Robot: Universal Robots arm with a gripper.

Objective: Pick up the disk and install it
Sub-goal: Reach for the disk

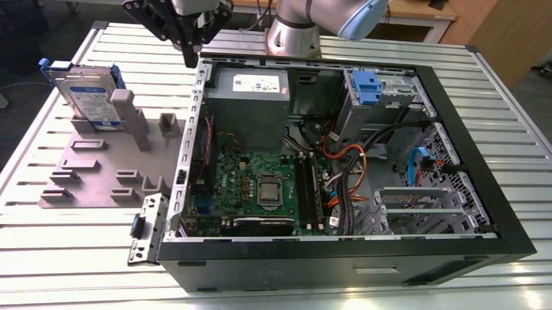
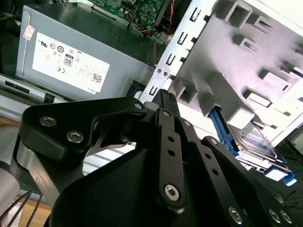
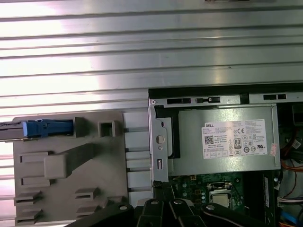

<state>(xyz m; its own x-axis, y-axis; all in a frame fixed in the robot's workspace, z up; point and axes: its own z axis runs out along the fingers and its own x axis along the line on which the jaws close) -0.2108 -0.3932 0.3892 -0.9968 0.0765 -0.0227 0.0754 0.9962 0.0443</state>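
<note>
**Step in hand:** approach to the pick. The disk has not yet been picked up and nothing has been installed.

**Tool state:** The gripper (image 1: pixel 190 58) hangs above the rear corner of the open computer case (image 1: pixel 509 213), on the exterior view's left. Its fingers (image 2: pixel 163 101) appear drawn together to a narrow tip, with nothing between them. It touches no part.

**Location of the disk:** The disk (image 1: pixel 86 93) stands on edge in a slot at the far end of the grey holder (image 1: pixel 95 168). The holder lies on the slatted metal table (image 1: pixel 52 258), just beside the case. The blue frame of the disk faces upward and outward. The gripper is near the disk but well clear of it, and is closer to the case wall and the power supply (image 1: pixel 250 97).

**Requirements of the next move (judgement):**
- The fingers need to be spread wide enough to pass over the thin body of the disk.
- The tool needs to be centred over the top edge of the disk, with the fingers facing its two flat sides.
- The descent needs to clear the tall grey post (image 1: pixel 129 119) that stands beside the disk.

**Risk (judgement):** An off-centre grip may tilt the disk in its slot.
</note>
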